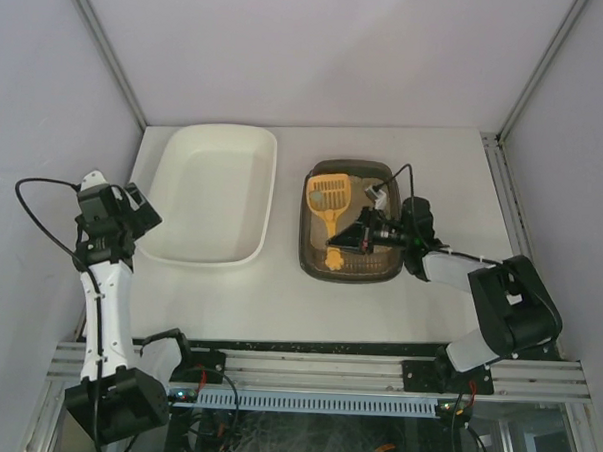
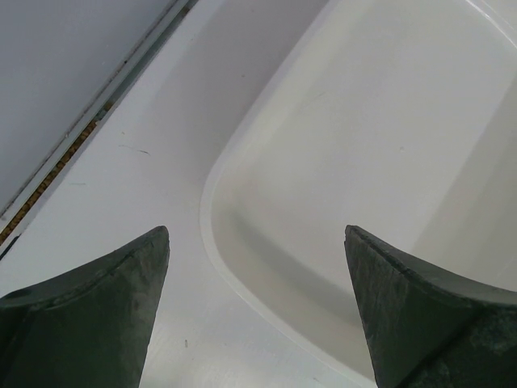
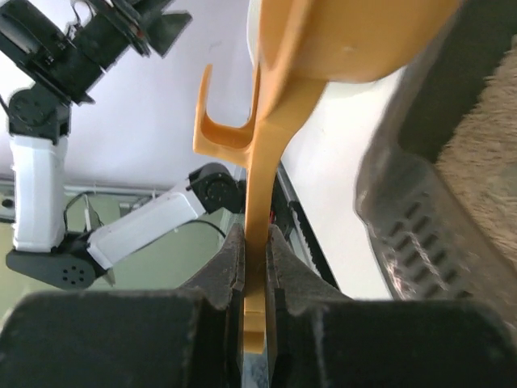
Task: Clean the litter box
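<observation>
Tub (image 1: 208, 192), upper left of the table: white plastic, smooth, glossy.
Litter box (image 1: 347, 276), centre right: dark plastic, dull sheen, slotted rim.
Litter (image 3: 485, 137): beige, grainy, matt.
Scoop (image 3: 271, 153): orange-yellow plastic, smooth, slight gloss.
Table (image 1: 398, 305): white, smooth, matt.
Left gripper (image 2: 257, 233): fingers (image 2: 89, 323) dark, matt, rough-textured.
Rail (image 1: 306, 358), bottom edge: bare ribbed metal.

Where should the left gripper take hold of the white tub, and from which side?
I would grip the tub by its left rim, coming from above, one finger inside and one outside. The tub is too wide to span, but its wall is thin and raised, and the open left gripper hovers over that rim.
</observation>
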You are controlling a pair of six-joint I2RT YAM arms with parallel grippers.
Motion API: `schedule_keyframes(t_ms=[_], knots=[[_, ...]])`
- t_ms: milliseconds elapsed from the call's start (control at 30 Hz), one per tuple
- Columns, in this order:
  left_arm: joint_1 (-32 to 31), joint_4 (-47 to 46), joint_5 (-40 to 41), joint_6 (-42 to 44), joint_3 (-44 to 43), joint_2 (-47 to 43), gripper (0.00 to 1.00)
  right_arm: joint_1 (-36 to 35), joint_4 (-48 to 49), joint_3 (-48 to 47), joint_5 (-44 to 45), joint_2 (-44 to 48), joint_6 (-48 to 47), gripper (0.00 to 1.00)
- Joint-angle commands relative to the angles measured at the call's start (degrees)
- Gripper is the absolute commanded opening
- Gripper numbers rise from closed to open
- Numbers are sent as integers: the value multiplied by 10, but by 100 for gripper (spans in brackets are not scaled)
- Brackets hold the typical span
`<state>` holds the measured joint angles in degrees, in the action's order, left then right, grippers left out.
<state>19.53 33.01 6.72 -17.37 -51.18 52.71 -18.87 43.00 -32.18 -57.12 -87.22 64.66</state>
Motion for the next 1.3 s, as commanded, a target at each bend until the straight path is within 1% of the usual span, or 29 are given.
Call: schedule_keyframes(t_ms=[0, 33, 100, 167, 200, 300, 333, 367, 500, 600, 633, 667, 833, 967, 1033, 1067, 1100, 1267], knots=[[38, 14, -51, 12, -68, 21, 93, -76, -220, -114, 55, 45, -167, 0], [54, 20, -72, 12, -74, 31, 92, -86, -257, -138, 65, 45, -185, 0], [82, 29, -116, 8, -86, 48, 93, -99, -294, -178, 66, 31, -196, 0], [101, 30, -116, 1, -92, 60, 93, -111, -337, -221, 60, 6, -216, 0], [105, 27, -111, 1, -93, 64, 93, -118, -380, -251, 68, -8, -243, 0], [113, 11, -98, 1, -87, 70, 93, -153, -562, -349, 140, -61, -336, 0], [114, 8, -97, 1, -85, 71, 93, -167, -603, -375, 169, -75, -365, 0], [114, 6, -97, 1, -82, 72, 93, -186, -632, -409, 197, -87, -383, 0], [116, -3, -96, -6, -66, 77, 93, -247, -725, -483, 330, -129, -433, 0], [115, -14, -97, -11, -51, 81, 93, -296, -759, -524, 436, -154, -457, 0], [116, -17, -98, -12, -49, 83, 93, -312, -765, -535, 455, -162, -463, 0], [116, -19, -98, -12, -47, 85, 93, -326, -773, -545, 501, -172, -468, 0], [116, -22, -94, -19, -46, 98, 93, -393, -784, -582, 663, -200, -497, 0], [115, -24, -91, -16, -43, 109, 93, -449, -794, -619, 816, -228, -540, 0], [116, -30, -84, -11, -41, 110, 93, -467, -803, -636, 872, -246, -555, 0], [116, -33, -82, -7, -40, 107, 93, -472, -810, -647, 889, -255, -558, 0], [116, -35, -82, -3, -39, 105, 99, -475, -816, -655, 901, -264, -559, 0], [115, -44, -89, 10, -38, 90, 100, -477, -812, -666, 906, -274, -561, 0]])
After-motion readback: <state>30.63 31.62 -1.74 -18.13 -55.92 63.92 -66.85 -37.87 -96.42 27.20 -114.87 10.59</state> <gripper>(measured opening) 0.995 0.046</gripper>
